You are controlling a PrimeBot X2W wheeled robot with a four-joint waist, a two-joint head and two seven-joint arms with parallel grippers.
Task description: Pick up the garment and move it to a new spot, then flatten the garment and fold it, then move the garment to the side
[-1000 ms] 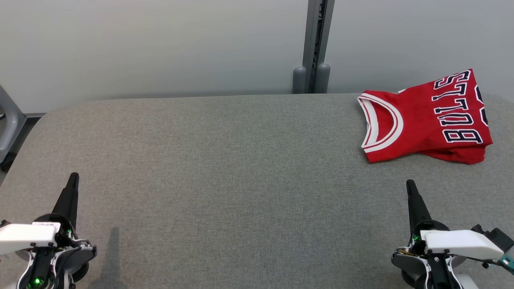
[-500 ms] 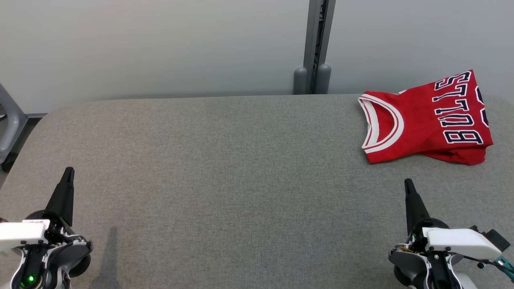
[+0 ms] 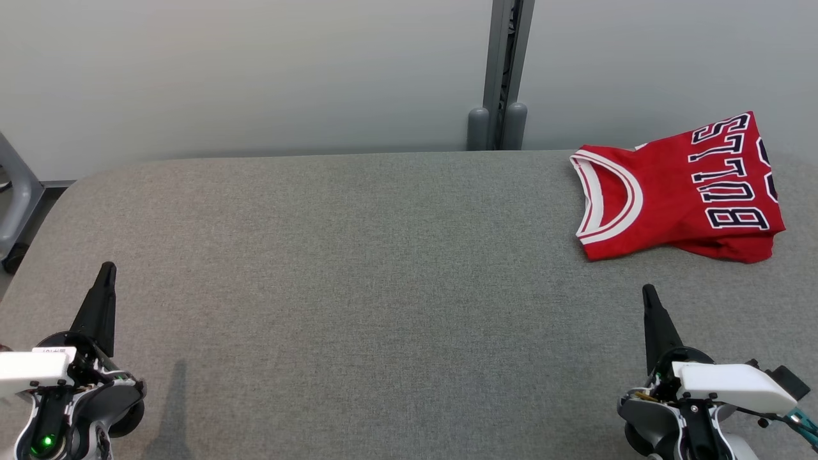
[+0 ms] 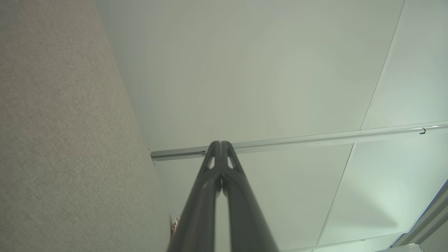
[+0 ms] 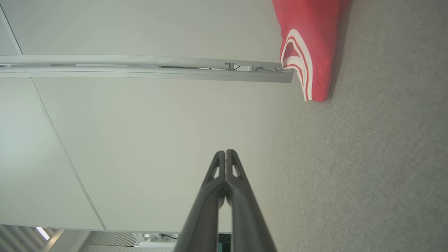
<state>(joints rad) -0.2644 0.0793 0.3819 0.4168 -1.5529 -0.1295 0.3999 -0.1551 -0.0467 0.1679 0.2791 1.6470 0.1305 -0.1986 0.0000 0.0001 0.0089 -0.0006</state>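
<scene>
A grey fabric-covered table is spreading across the head view, with a pale panelled wall rising behind it and a grey metal post running up the wall just beyond the far edge. The garment, a red jersey, is lying folded at the far right of the table, close to that far edge. Its white-banded collar is facing the table's middle, and its dark, white-edged lettering is running sideways across the top layer.

The left gripper is hovering over the near left of the table and the right gripper over the near right. Both are pointing away from the robot, each well apart from the jersey, the right one being the nearer.

The wrist views are adding what the head view is too distant to settle. Each pair of dark fingers is pressing together tip to tip, closed with nothing between them. The right wrist view is also catching the jersey end-on, its striped white trim sitting on the fabric beside the wall. The left wrist view is taking in bare table fabric, wall panels and the post.
</scene>
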